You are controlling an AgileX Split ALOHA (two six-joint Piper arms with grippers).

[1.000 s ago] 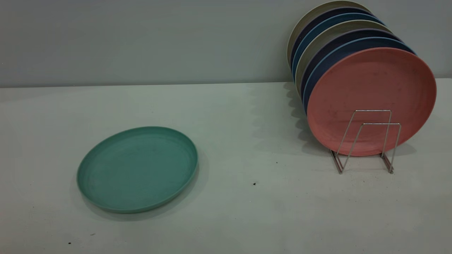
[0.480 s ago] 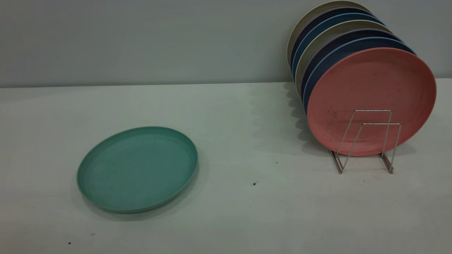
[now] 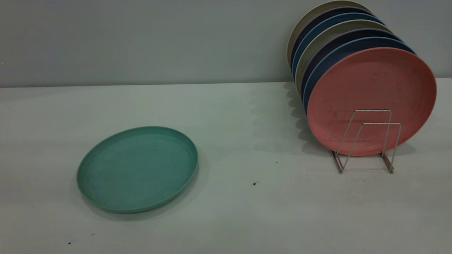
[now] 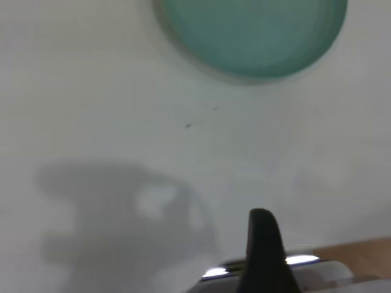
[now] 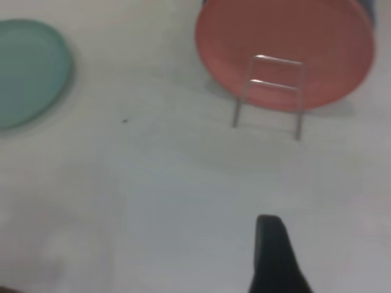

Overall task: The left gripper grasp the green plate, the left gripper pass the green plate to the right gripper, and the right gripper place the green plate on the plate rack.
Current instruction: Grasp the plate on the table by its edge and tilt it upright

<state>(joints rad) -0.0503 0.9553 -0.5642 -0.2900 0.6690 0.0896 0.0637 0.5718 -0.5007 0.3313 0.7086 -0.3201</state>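
The green plate [image 3: 137,169] lies flat on the white table at the front left; it also shows in the left wrist view [image 4: 253,33] and the right wrist view [image 5: 27,70]. The plate rack [image 3: 365,143] stands at the right, its two front wire loops bare; it shows in the right wrist view [image 5: 269,94] too. Neither gripper shows in the exterior view. The left gripper [image 4: 263,250] hangs above bare table, well short of the green plate. The right gripper [image 5: 275,253] hangs above bare table, short of the rack. Neither holds anything that I can see.
A salmon-pink plate [image 3: 370,100] stands upright in the rack, with several blue and beige plates [image 3: 328,42] stacked behind it toward the wall. A table edge with a wooden surface [image 4: 360,256] lies beside the left gripper.
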